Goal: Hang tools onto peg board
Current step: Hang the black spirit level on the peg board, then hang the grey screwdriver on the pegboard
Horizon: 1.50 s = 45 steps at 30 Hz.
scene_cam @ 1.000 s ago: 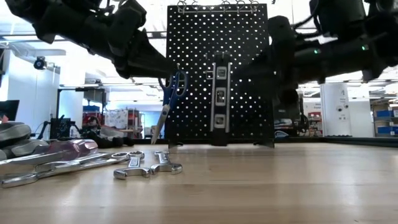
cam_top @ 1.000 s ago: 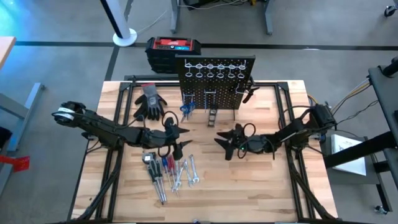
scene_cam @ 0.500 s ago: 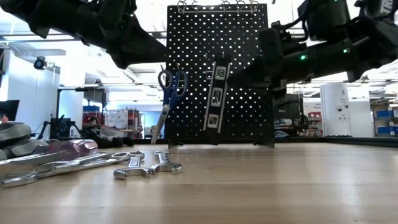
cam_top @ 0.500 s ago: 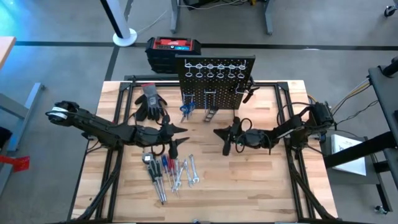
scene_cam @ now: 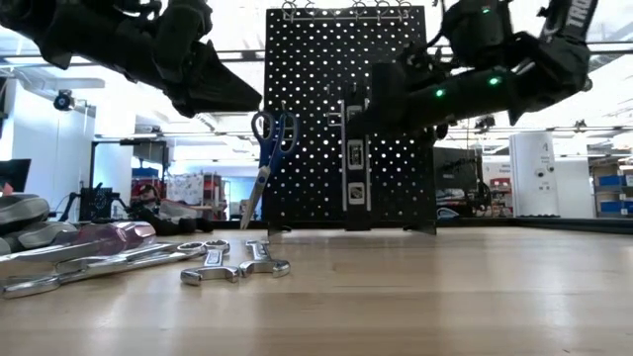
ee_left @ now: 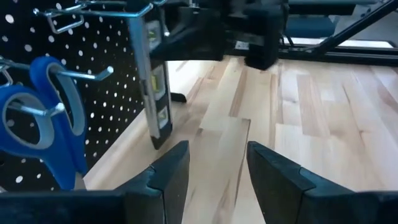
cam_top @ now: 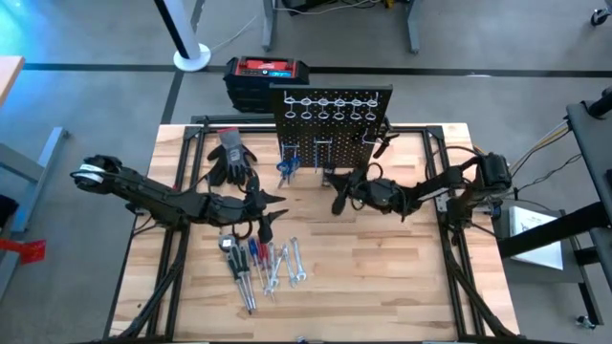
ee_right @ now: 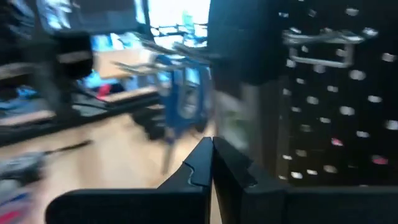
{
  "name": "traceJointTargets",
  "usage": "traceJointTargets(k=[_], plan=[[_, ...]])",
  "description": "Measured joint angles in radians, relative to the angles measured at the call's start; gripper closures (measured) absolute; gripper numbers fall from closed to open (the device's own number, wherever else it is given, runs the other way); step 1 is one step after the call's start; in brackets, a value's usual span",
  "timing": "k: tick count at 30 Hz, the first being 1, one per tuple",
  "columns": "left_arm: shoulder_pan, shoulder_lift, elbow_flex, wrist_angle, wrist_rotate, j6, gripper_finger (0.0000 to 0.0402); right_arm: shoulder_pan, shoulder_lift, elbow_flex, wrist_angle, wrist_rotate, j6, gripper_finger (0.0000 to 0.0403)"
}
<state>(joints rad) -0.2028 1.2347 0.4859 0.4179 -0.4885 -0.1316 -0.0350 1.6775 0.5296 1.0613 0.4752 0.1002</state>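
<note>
The black level bar (scene_cam: 355, 156) hangs upright on the peg board (scene_cam: 307, 59), stiff and slim, best gripped mid-length; right claw (cam_top: 338, 199) fingers together beside it, left claw (ee_left: 211, 165) apart

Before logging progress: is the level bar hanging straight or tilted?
Straight: the level bar hangs vertical against the peg board, clear of the table.
</note>
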Motion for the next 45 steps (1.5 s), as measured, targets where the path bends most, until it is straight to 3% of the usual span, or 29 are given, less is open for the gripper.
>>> traceJointTargets(k=[11,22,27,33,37,39,42,45], plan=[[0.000,-0.005,-0.018,-0.007,-0.001,-0.010,0.0251,-0.084,-0.002,0.042,-0.063,0.031,-0.008,0.0403],[0.000,-0.005,-0.018,-0.028,-0.014,-0.044,0.0251,-0.092,-0.002,0.066,-0.062,0.113,0.013,0.0403],[-0.008,-0.005,-0.018,-0.122,-0.029,-0.104,0.0251,-0.037,-0.003,0.052,-0.063,0.117,0.069,0.0403],[-0.033,-0.007,-0.017,-0.275,-0.028,-0.241,0.0251,0.113,-0.007,0.045,-0.063,0.152,0.075,0.0392],[-0.064,-0.007,-0.017,-0.336,-0.018,-0.331,0.0251,0.208,-0.007,0.045,-0.087,0.148,0.189,0.0381],[-0.072,0.000,-0.017,-0.339,0.040,-0.353,0.0251,0.245,-0.007,0.047,-0.117,0.141,0.309,0.0375],[-0.077,0.023,-0.017,-0.338,0.137,-0.373,0.0251,0.278,-0.007,0.055,-0.199,0.083,0.498,0.0364],[-0.093,0.053,-0.017,-0.351,0.148,-0.411,0.0251,0.303,-0.001,0.070,-0.261,0.004,0.599,0.0347]])
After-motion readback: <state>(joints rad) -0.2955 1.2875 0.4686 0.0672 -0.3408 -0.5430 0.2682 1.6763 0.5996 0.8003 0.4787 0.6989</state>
